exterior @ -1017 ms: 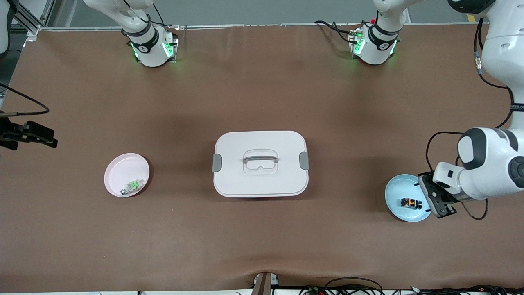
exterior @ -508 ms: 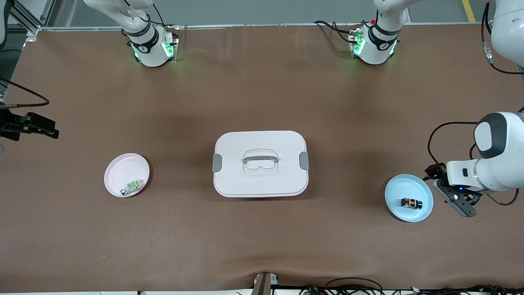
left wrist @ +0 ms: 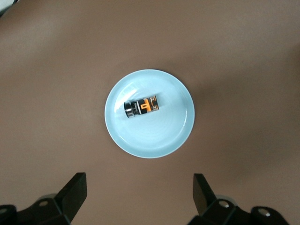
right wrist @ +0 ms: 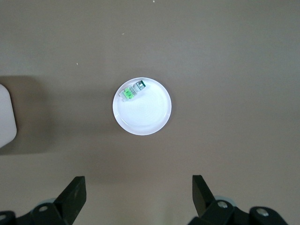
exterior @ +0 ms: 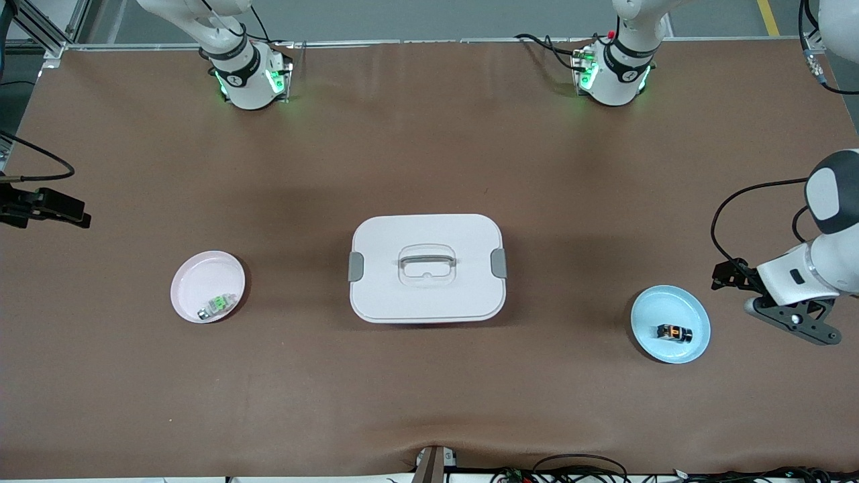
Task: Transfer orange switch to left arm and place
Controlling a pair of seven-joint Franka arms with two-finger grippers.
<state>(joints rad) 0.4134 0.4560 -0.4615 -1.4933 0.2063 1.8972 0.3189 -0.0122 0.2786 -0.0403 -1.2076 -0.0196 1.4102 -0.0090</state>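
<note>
1. Your switch (exterior: 673,332) lies flat in the blue plate (exterior: 647,315), at the left arm's end of the table, untouched.
2. The left gripper (left wrist: 139,197) hangs over bare table just beside that plate, fingers wide and empty.
3. The right gripper (right wrist: 136,197) waits at its own end, fingers wide, near the pink plate (exterior: 194,275).
4. The box (exterior: 427,268) sits mid-table between the plates; you have open room nearer the camera or toward the bases to pass it.
</note>
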